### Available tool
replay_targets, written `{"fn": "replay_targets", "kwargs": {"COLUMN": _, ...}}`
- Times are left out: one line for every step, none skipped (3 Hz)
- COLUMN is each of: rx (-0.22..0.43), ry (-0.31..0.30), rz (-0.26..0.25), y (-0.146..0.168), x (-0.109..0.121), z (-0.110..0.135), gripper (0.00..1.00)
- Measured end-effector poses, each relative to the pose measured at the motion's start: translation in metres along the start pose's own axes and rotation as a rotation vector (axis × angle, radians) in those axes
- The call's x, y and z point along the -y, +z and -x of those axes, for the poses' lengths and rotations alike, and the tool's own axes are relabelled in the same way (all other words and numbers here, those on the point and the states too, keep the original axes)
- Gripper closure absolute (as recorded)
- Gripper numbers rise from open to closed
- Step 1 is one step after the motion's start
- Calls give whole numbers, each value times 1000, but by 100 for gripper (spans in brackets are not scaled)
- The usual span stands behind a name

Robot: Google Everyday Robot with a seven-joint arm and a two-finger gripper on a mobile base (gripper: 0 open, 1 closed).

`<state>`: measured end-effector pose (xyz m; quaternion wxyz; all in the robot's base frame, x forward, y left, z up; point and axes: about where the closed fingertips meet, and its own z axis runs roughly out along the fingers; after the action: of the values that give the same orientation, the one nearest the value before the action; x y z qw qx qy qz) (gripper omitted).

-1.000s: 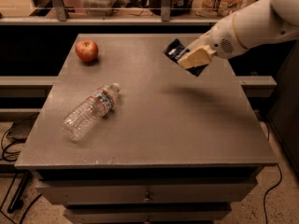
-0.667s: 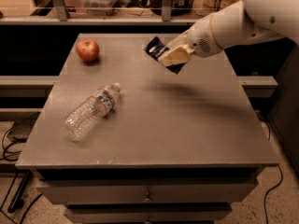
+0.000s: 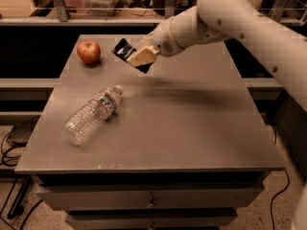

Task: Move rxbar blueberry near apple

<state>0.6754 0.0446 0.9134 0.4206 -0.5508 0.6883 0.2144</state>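
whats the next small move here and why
Probably shift the gripper a little toward the apple and down. It is shut on the rxbar blueberry, held above the table with a gap between it and the apple, so lowering there should set the bar beside it.

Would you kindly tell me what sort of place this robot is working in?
Probably a lab or workshop test station: a grey table with drawers beneath, loose cables on the floor at left, and metal rails behind. The gripper holds the rxbar blueberry above the table, right of the apple.
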Motion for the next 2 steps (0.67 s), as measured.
{"fn": "replay_targets", "kwargs": {"rx": -7, "ry": -15, "rz": 27, "y": 53, "x": 11, "z": 14, "gripper": 74}}
{"fn": "replay_targets", "kwargs": {"rx": -20, "ry": -12, "rz": 37, "y": 81, "x": 18, "z": 19, "gripper": 50}}
